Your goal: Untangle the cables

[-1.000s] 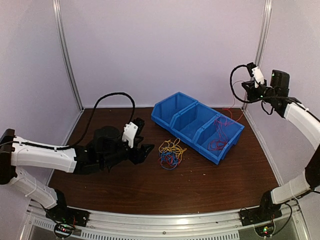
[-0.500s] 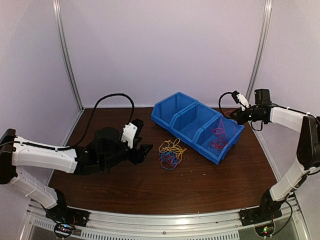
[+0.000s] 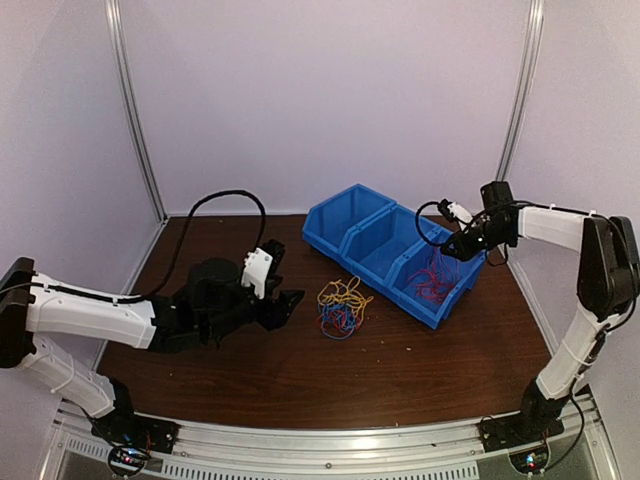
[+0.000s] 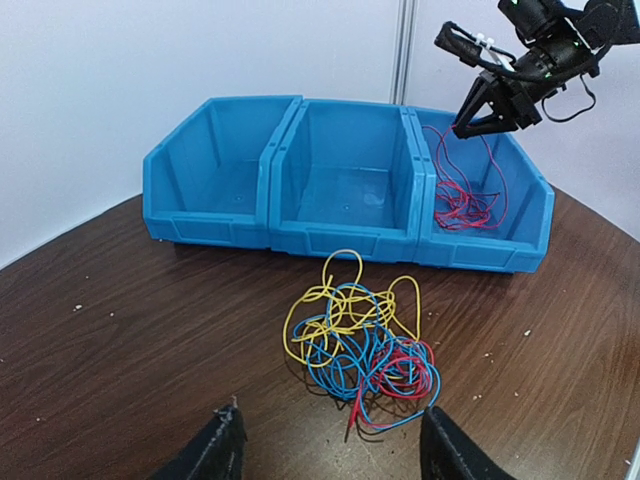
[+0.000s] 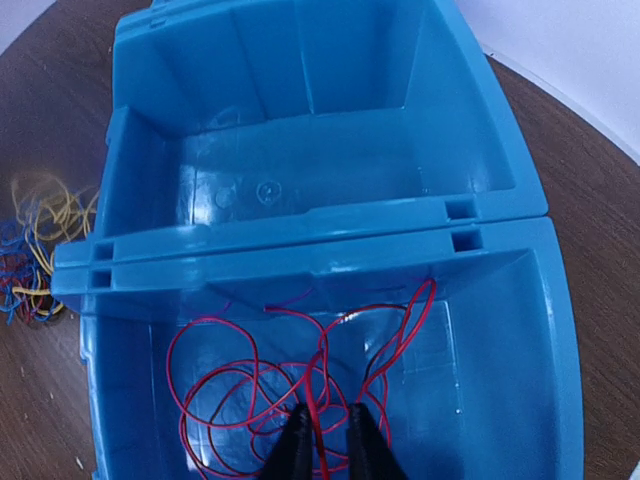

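Observation:
A tangle of yellow, blue and red cables (image 3: 340, 305) lies on the brown table in front of the blue bin; it also shows in the left wrist view (image 4: 355, 335). My left gripper (image 3: 285, 305) is open and empty, over the table just left of the tangle, with its fingertips either side (image 4: 335, 455). My right gripper (image 3: 450, 250) hangs over the bin's right compartment, starting to open on a red cable (image 5: 322, 420) that trails down onto red loops (image 5: 250, 390) on the compartment floor. The right gripper also shows in the left wrist view (image 4: 475, 120) and in its own view (image 5: 328, 445).
The blue bin (image 3: 345, 205) has three compartments and stands slanted at the back middle of the table. Its left and middle compartments (image 4: 345, 190) hold nothing. Metal frame posts (image 3: 135, 110) and white walls close in the back and sides.
My right arm has come down and leftwards from high at the right wall to over the bin's right compartment, bringing the red cable with it. The left arm has barely moved.

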Controlling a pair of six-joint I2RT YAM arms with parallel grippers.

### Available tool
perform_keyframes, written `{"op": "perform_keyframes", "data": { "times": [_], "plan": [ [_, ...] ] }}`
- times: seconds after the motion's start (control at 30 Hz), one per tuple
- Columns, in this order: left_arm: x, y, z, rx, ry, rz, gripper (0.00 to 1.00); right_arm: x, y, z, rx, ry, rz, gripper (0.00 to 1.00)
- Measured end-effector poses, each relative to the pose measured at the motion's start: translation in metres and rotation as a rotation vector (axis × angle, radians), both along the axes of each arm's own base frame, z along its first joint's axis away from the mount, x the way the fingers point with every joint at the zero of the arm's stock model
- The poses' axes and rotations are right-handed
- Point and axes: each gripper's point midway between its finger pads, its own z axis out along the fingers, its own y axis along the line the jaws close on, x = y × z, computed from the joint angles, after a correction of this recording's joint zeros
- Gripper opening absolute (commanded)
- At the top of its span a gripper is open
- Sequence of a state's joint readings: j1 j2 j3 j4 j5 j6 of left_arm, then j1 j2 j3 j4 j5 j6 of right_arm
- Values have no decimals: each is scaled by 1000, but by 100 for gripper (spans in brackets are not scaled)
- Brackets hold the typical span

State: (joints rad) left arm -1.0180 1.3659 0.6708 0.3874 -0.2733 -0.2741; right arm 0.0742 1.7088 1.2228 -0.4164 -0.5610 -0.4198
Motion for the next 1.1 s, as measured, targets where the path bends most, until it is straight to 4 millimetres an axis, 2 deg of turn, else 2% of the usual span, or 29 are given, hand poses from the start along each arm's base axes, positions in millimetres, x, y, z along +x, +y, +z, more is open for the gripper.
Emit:
{"op": "perform_keyframes", "data": {
  "times": [0.07, 0.13, 0.2, 0.27, 0.4, 0.47, 0.53, 0.63, 0.77, 0.9, 1.1],
  "plan": [
    [1, 3, -3, -3, 6, 8, 62, 0, -3, 4, -26, 19, -2, 40],
    [6, 6, -3, -13, 13, 22, 68, 0, -6, 15, -53, 19, 2, 51],
    [13, 9, -3, -25, 21, 36, 73, -1, -9, 28, -76, 6, 3, 57],
    [23, 10, -6, -37, 33, 49, 77, -9, -14, 44, -103, -14, 1, 61],
    [42, 0, -16, -37, 58, 59, 77, -29, -20, 84, -124, -87, -18, 62],
    [56, -13, -19, -41, 68, 49, 77, -43, -19, 107, -105, -149, -18, 63],
    [70, -32, -23, -49, 75, 31, 76, -64, -15, 118, -70, -187, 0, 64],
    [89, -59, -33, -54, 95, -7, 72, -92, -6, 118, -21, -209, 44, 62],
    [105, -84, -53, -50, 132, -49, 68, -115, 8, 103, 18, -189, 115, 59],
    [110, -89, -81, -39, 193, -85, 61, -130, 34, 93, 16, -182, 223, 57],
    [102, -82, -117, -28, 277, -123, 41, -159, 94, 74, -27, -171, 441, 51]
  ]
}}
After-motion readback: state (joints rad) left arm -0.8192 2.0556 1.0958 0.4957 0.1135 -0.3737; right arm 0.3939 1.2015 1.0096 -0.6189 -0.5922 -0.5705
